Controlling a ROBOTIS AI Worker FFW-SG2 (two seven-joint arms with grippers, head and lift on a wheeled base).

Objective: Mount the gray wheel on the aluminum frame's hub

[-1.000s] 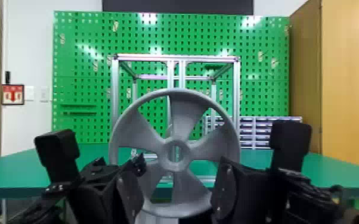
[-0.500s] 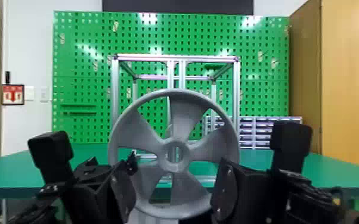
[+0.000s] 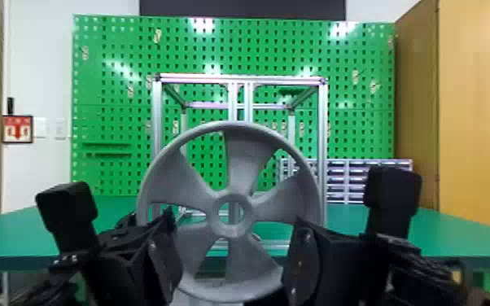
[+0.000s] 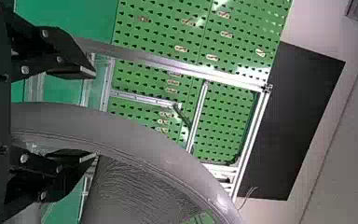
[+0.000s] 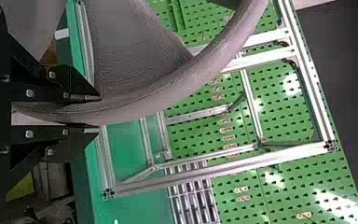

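The gray wheel (image 3: 244,156) is held upright before the aluminum frame (image 3: 157,142), its face roughly square to the frame's front, which suits a straight push onto the hub. The frame stands on the green surface (image 3: 382,230). In the head view, the wheel's center ring (image 3: 219,221) lines up with the paired middle posts (image 3: 248,101), and part of a post shows through its bore; this placement probably serves to bring the bore to the mounting point. The frame's hub cannot be made out, so final alignment cannot be confirmed. The right gripper (image 5: 98,114) has its jaws clamped on the rim, one to each side, leaving the center ring unobstructed and likely carrying the load. The left gripper (image 4: 93,115) is placed at the opposite side of the rim; its jaws stand wide apart and straddle the rim without clamping it. This position would allow a second grip with little travel. With a single clamped point well off center, the wheel may tilt or rotate under its own weight. Closing the left jaws before insertion would be advisable, to hold the bore square to the hub
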